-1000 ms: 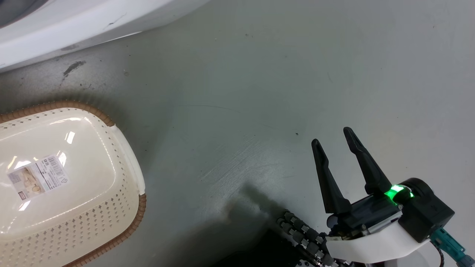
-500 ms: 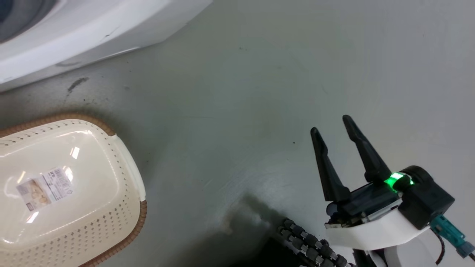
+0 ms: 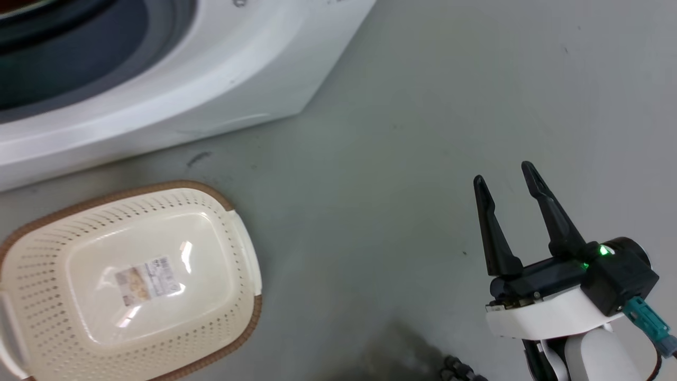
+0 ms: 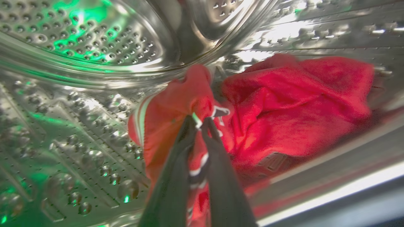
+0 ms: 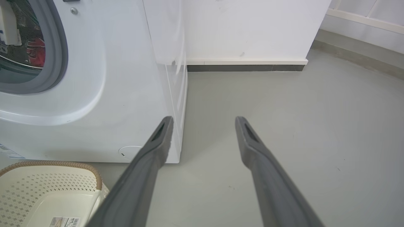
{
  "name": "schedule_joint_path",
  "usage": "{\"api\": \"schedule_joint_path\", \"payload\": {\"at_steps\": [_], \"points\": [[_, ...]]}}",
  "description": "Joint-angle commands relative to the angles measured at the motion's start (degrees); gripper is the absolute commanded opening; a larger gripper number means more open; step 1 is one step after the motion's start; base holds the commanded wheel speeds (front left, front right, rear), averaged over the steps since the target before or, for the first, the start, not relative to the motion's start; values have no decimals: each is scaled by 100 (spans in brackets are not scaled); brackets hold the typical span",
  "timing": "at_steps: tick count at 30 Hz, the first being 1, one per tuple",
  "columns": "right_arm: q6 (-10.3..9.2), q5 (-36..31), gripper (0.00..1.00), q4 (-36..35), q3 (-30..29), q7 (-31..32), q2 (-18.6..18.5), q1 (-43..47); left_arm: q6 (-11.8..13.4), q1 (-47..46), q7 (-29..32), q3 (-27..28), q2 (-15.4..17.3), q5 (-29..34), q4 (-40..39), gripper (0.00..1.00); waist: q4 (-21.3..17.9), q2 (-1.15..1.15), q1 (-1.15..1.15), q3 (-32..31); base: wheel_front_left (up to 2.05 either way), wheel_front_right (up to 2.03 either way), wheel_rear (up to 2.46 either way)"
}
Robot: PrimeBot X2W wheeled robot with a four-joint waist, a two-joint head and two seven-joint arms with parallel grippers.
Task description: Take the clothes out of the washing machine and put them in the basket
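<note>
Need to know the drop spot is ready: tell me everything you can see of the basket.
The basket is cream plastic, oval-rectangular, with perforated walls, a brown woven-look rim and pale side handles. It stands upright, open side up, on the grey floor in front of the washing machine, with a strip of floor between them. It is empty but for a printed sticker on its glossy bottom. Only the floor touches it.

- The washing machine (image 3: 211, 79) stands at 11 o'clock in the head view, with the basket (image 3: 69, 233) on the floor (image 3: 396, 159) before it at 8 o'clock.
- The clothes (image 4: 284, 104) lie inside the drum (image 4: 94, 41).
</note>
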Motion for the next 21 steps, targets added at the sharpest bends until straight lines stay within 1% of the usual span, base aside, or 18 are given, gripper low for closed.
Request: {"api": "schedule_joint_path", "payload": {"at_steps": [1, 4, 7, 10, 13, 15, 17, 21], "points": [[-6, -55, 100, 38, -43, -12, -3, 72, 34, 185, -193, -10, -121, -43, 17, 0, 347, 0, 0, -467, 0, 0, 0], [-6, -213, 100, 113, -120, -11, -6, 148, 74, 603, -678, -23, -362, -107, 44, 0, 523, 0, 0, -824, 0, 0, 0], [-6, -312, 100, 170, -197, -12, -6, 234, 170, 981, -1121, -40, -597, -115, 13, 0, 683, 0, 0, -1165, 0, 0, 0], [-6, -413, 100, 226, -266, -12, -6, 351, 288, 1381, -1382, -53, -771, -84, -126, 0, 820, 0, 0, -1483, 0, 0, 0], [-6, -509, 100, 280, -317, -11, -6, 446, 463, 1797, -1475, 41, -907, -94, -411, 0, 949, 0, 0, -1781, 0, 0, 0], [-6, -569, 100, 307, -340, -12, -5, 513, 625, 2032, -1494, 229, -951, -47, -837, 0, 1025, 0, 0, -1933, 0, 0, 0], [-6, -601, 100, 343, -381, -11, -5, 588, 814, 2461, -1497, 454, -960, 49, -1391, 0, 1093, 0, 0, -2089, 0, 0, 0], [-5, -674, 100, 397, -482, -12, -4, 713, 1194, 3303, -1488, 957, -953, 409, -2582, 0, 1220, 0, 0, -2380, 0, 0, 0]]}}
